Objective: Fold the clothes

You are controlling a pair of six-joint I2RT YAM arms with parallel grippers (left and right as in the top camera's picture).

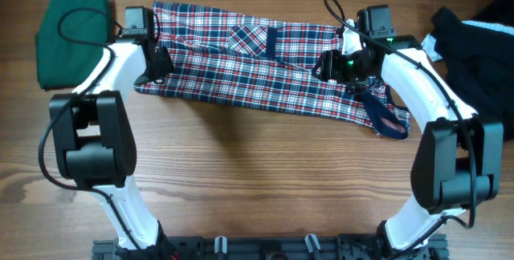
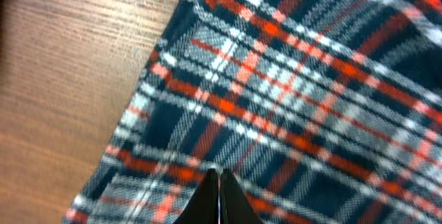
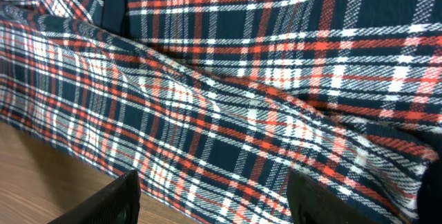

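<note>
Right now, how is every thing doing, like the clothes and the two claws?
Plaid dress: lying stretched across the table, one long side folded over.
Green garment: folded, off to one side.
Black garment: crumpled in a heap.
Left claw: shut, tips on the dress near its edge; pinching or not, I can't tell.
Right claw: open, above the dress, holding nothing.

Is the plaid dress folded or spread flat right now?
Partly folded: the plaid dress lies as a long strip, one layer overlapping another along a diagonal edge.
</note>
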